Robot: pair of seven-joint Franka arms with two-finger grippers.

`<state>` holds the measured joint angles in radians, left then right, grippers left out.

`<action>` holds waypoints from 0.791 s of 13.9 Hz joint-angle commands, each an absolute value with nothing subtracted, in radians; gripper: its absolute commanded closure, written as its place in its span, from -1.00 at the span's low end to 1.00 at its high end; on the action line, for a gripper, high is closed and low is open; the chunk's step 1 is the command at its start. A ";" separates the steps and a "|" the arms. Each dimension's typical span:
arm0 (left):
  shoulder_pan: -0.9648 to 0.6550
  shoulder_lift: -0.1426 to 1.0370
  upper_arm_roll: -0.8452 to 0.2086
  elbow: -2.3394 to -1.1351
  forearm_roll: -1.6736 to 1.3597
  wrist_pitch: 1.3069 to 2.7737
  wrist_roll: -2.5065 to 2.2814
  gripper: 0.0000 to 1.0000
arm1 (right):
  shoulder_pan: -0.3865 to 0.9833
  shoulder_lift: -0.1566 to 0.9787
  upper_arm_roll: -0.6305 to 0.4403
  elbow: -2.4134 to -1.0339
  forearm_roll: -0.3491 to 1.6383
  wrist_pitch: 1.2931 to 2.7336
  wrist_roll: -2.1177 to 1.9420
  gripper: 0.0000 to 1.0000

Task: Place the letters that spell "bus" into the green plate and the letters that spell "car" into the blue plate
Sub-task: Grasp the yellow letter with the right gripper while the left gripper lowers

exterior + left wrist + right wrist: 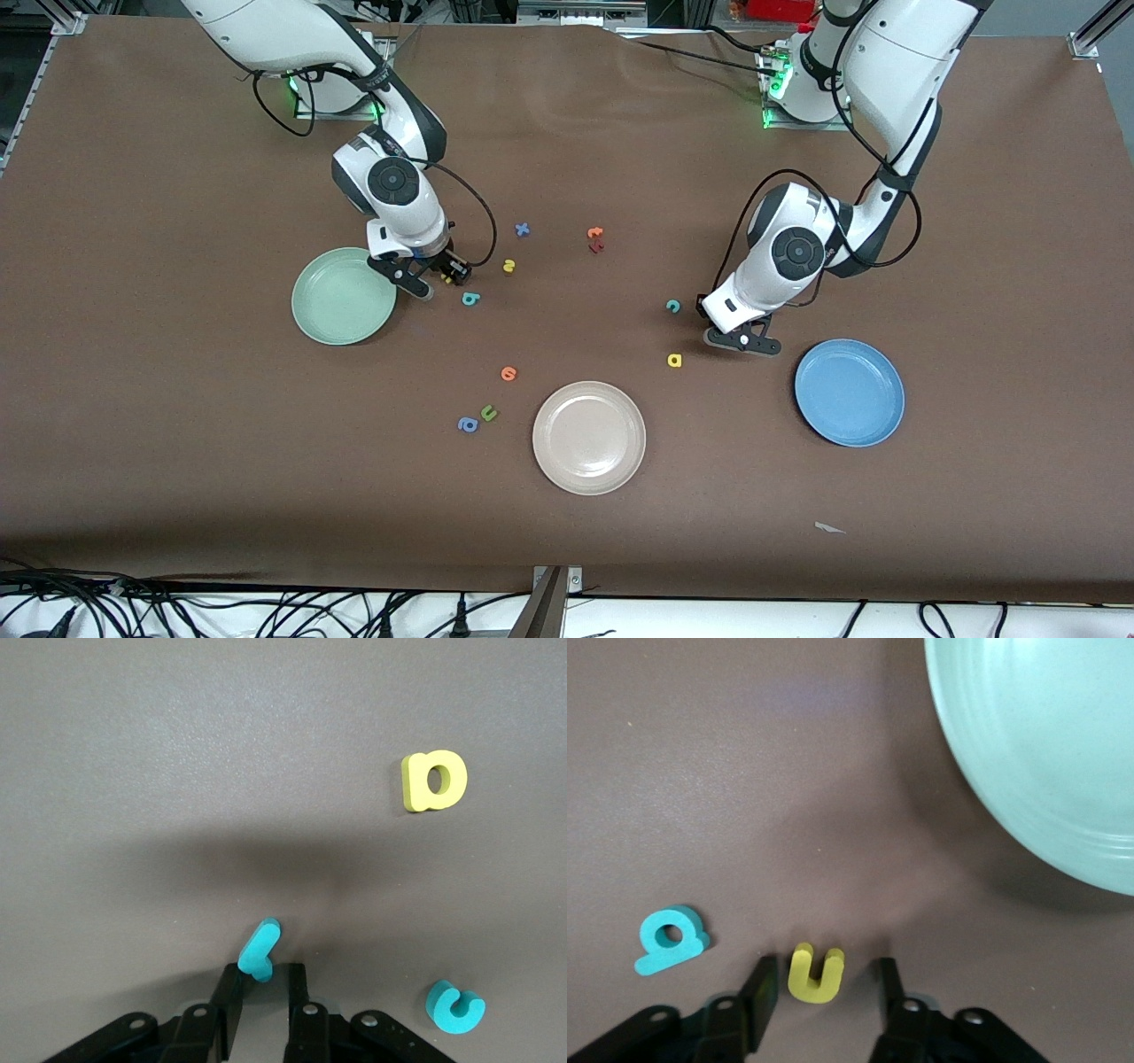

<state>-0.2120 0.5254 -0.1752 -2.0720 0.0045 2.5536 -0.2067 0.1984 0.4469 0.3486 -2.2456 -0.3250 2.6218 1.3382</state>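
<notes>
My right gripper (440, 282) is down at the table beside the green plate (344, 296), open, with the yellow "u" (816, 973) lying flat between its fingers and a gap on each side. The teal "b" (470, 299) and yellow "s" (508, 266) lie close by. My left gripper (742, 341) is low between the yellow "a" (674, 360) and the blue plate (849, 392). It is open around the teal "r" (260, 950), which stands tilted at the fingertips and touches one finger. The teal "c" (673, 307) lies nearby. Both plates hold nothing.
A cream-white plate (589, 437) sits nearer the front camera, mid-table. An orange round letter (508, 373), a green "u" (488, 413) and a blue "a" (468, 424) lie beside it. A blue "x" (523, 229) and an orange and a red letter (595, 239) lie farther back.
</notes>
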 commanded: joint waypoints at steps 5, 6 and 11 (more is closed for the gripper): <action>-0.213 0.545 -0.169 -2.054 0.054 2.574 -0.225 0.64 | 0.199 0.442 0.325 -2.210 -0.363 2.622 1.353 0.82; -0.213 0.545 -0.169 -2.054 0.055 2.574 -0.225 0.68 | 0.199 0.416 0.305 -2.210 -0.365 2.617 1.333 0.81; -0.213 0.546 -0.169 -2.052 0.057 2.573 -0.222 0.78 | 0.198 0.322 0.217 -2.218 -0.365 2.433 1.076 0.80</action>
